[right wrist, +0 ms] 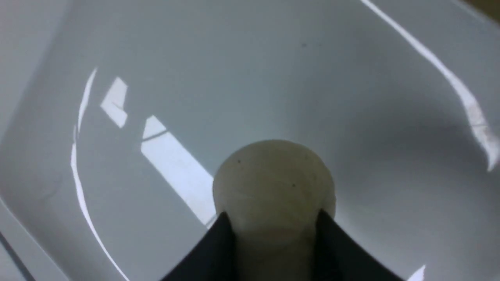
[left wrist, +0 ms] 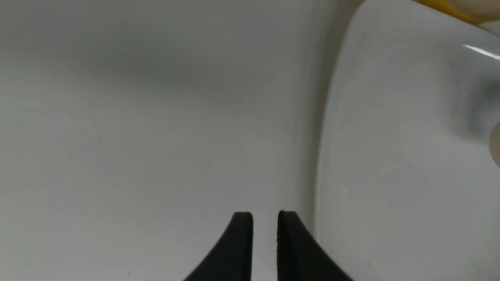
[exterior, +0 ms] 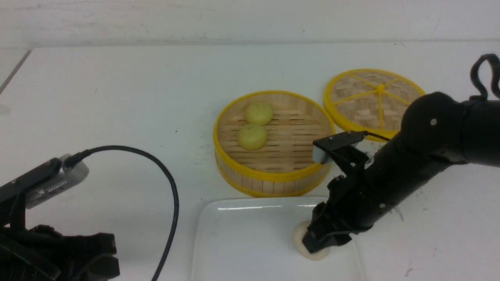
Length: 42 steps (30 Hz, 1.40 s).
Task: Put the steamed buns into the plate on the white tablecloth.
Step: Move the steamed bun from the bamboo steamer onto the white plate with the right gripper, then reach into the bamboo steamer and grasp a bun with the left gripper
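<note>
Two pale yellow steamed buns (exterior: 259, 113) (exterior: 252, 136) lie in the round bamboo steamer (exterior: 273, 183) on the white tablecloth (exterior: 117, 97). My right gripper (exterior: 320, 244) (right wrist: 273, 218) is opening around the beige-white bun (exterior: 300, 238) (right wrist: 273, 183). It has the bun between its fingers, low over the right part of the white plate (exterior: 242, 234) (right wrist: 273, 78); I cannot tell whether the bun touches it. My left gripper (left wrist: 265, 218) is partly open and empty, low over the cloth just left of the plate (left wrist: 390, 156).
The woven steamer lid (exterior: 371, 97) lies flat behind the right arm, right of the steamer. A black cable (exterior: 168, 183) loops from the left arm's camera over the cloth left of the plate. The steamer stands directly behind the plate.
</note>
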Motion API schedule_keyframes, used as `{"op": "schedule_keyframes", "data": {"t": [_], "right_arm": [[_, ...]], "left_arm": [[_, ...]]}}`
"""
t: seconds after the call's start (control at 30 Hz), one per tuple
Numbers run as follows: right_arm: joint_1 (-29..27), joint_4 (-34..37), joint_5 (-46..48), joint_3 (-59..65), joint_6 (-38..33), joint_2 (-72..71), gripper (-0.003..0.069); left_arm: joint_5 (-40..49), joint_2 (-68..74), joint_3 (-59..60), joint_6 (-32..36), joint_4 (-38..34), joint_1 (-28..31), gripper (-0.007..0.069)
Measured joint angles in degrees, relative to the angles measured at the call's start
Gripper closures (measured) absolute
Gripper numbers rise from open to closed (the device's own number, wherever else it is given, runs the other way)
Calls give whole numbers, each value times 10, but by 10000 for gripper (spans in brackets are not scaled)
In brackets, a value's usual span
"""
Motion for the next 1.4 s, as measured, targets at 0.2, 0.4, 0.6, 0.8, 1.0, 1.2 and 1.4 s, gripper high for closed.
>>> {"op": "schedule_keyframes", "data": {"t": [0.2,0.4,0.6,0.8,1.0,1.2,1.4], "right_arm": [[1,-3,4,-1,24,1,164],[1,-39,94,-63,50,-18,93],[1,-97,231,-159,98,-62,239],[1,-211,256,-179,168,-156,622],[1,-310,262,-123,247,-276,673],[1,-381,203,9,332,-428,673],[1,-450,108,172,409,-608,672]], "left_arm": [[-4,0,0,-3,0,0,482],[-6,0,0,-8,0,0,473],[0,1,-4,-13,-3,0,463],[29,2,-63,-25,-5,0,445],[9,6,-119,-50,-16,0,382],[11,69,-173,-47,-78,0,316],[25,185,-256,-23,-125,-46,277]]}}
